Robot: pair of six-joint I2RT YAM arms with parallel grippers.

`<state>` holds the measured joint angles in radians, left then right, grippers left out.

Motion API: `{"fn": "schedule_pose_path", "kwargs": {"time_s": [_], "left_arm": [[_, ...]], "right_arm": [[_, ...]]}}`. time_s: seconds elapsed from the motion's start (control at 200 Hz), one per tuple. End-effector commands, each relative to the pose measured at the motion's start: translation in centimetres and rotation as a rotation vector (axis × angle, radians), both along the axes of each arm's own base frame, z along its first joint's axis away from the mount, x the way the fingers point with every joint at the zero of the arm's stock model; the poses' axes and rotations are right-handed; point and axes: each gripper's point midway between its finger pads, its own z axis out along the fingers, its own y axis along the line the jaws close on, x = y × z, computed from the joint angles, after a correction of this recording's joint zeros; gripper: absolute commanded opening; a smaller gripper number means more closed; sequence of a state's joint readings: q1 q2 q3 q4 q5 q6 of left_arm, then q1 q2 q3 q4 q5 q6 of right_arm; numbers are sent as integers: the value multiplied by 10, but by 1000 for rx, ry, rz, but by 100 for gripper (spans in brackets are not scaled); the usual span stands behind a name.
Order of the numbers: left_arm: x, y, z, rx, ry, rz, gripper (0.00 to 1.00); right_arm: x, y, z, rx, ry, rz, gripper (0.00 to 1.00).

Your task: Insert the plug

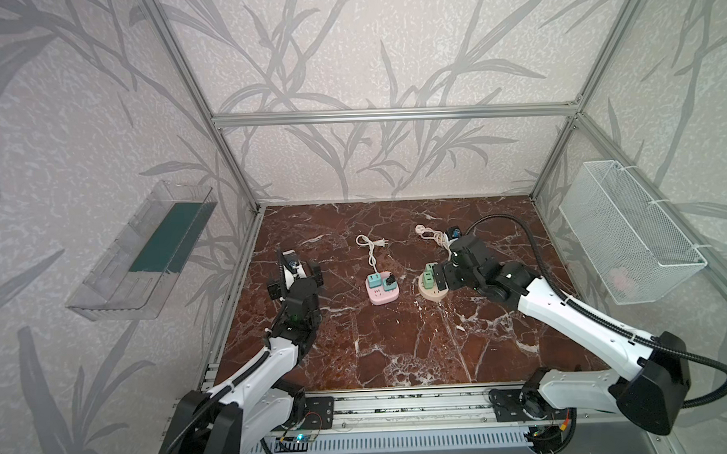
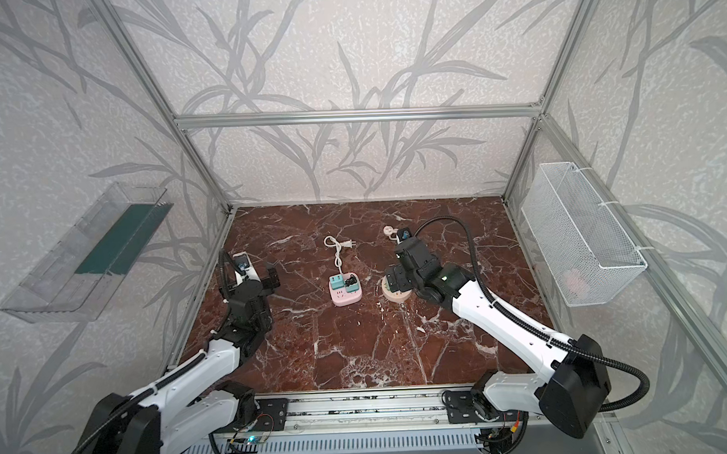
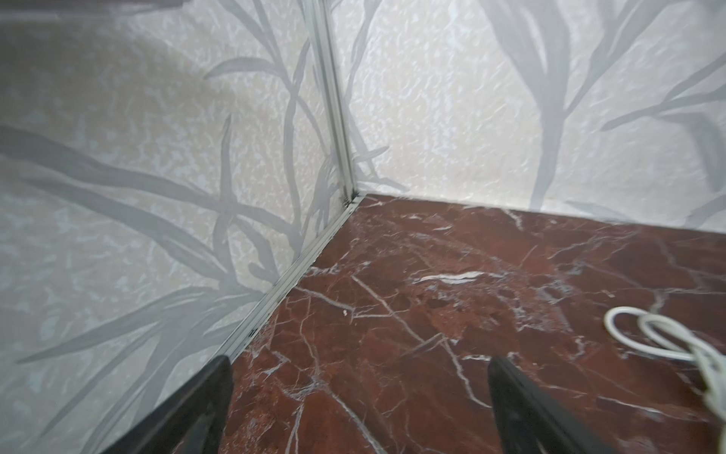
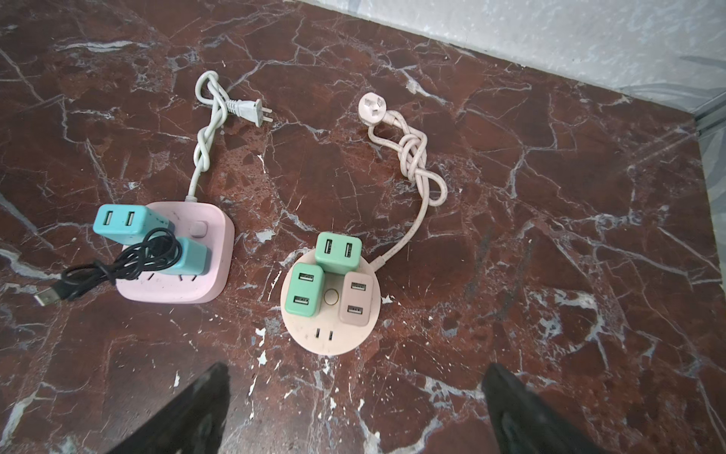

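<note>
Overview of the cell, both top views with wrist details. The red marble table filled the floor of the cell. A wire basket hung on the right wall and a clear shelf on the left wall.

The left arm stood at the table's left edge, well apart from the strips. The right arm reached in over the round strip.

The left gripper had its jaws spread wide and empty above bare marble near the back left corner. The right gripper also had its jaws spread wide and empty, just short of the round strip.

The square pink strip lay near the table's middle. The round strip lay to its right, the two apart.

Two teal plugs stood seated in the square strip. Two green plugs and a beige plug stood seated in the round strip, beside one open socket.

A black cable lay coiled around the teal plugs. Each strip's knotted cord ended in a loose mains plug, white and beige, lying on the marble behind it.
</note>
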<state>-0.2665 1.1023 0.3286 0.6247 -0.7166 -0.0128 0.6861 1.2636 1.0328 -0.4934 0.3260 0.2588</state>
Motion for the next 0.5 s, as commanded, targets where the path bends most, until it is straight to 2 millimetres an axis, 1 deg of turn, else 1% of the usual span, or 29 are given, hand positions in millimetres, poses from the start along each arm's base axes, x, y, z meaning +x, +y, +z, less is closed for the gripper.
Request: {"fn": "schedule_pose_path", "kwargs": {"time_s": [0.0, 0.05, 0.08, 0.095, 0.115, 0.17, 0.25, 0.295, 0.355, 0.425, 0.495], "left_arm": [[7, 17, -23, 31, 0, 45, 99], [11, 21, -31, 37, -28, 48, 99], [12, 24, -28, 41, -78, 52, 99], [10, 26, -28, 18, -110, 71, 99], [8, 26, -33, -12, -133, 65, 99], [12, 20, -45, -30, -140, -16, 99], [23, 6, -51, -16, -80, -103, 99], [30, -5, -64, -14, -21, -167, 99], [35, -7, -63, -3, -48, -188, 99], [35, -4, -65, -5, -39, -175, 99], [35, -3, -64, -8, -43, -165, 99]], "right_arm": [[10, 1, 22, 71, -130, -15, 99], [9, -1, 22, 69, -155, -7, 99], [8, -3, 20, 62, -169, -8, 99], [8, -5, 20, 55, -178, -9, 99], [8, -8, 19, 40, -190, -11, 99], [7, -15, 17, -1, -211, -14, 99], [8, -31, 15, -58, -244, -63, 99], [11, -38, 11, -106, -262, -70, 99], [17, -48, 5, -197, -304, -81, 99], [31, -71, -3, -297, -354, -169, 99], [47, -99, -17, -309, -348, -266, 99]]}}
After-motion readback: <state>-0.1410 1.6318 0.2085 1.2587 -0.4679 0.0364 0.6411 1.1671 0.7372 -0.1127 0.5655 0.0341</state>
